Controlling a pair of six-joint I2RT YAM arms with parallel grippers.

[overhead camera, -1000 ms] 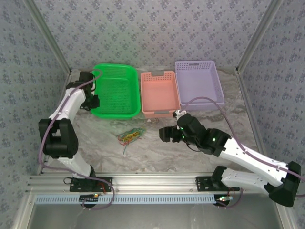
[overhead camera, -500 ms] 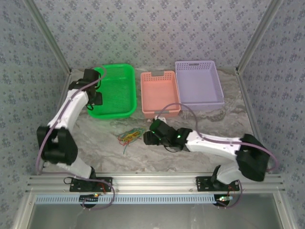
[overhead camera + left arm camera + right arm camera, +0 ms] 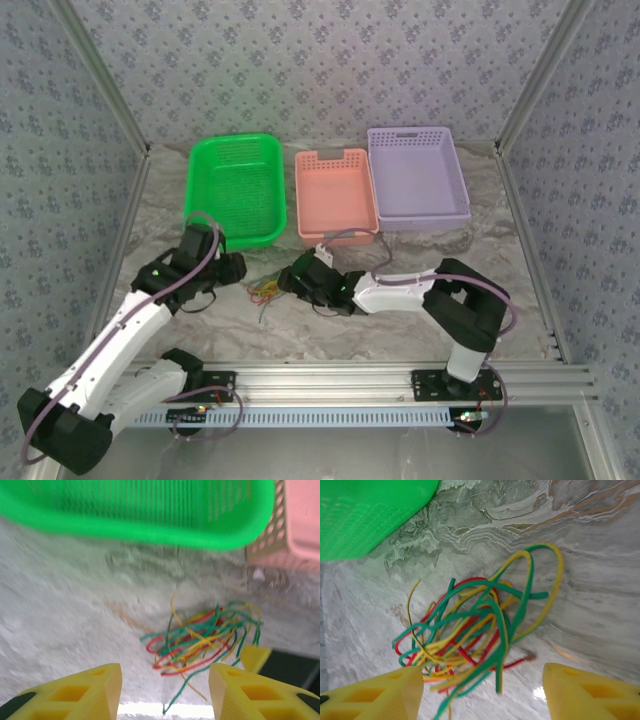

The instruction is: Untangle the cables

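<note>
A tangle of thin red, yellow and green cables (image 3: 267, 291) lies on the marble table in front of the green basket. My left gripper (image 3: 238, 268) sits just left of the tangle. It is open, and the cables (image 3: 202, 637) lie on the table beyond its yellow fingers (image 3: 235, 692). My right gripper (image 3: 286, 283) is at the tangle's right side, also open. Its yellow fingers (image 3: 592, 694) stand wide apart with the cables (image 3: 475, 637) in front of them and partly between them, not pinched.
A green basket (image 3: 235, 190), a pink basket (image 3: 335, 195) and a lilac basket (image 3: 417, 178) stand in a row at the back. The green basket rim (image 3: 150, 530) is close above the tangle. Bare marble table (image 3: 400, 335) lies in front.
The left arm has swung down from the green basket to the tangle's left side. The right gripper has moved further left, up to the tangle. The green basket has shifted slightly.
</note>
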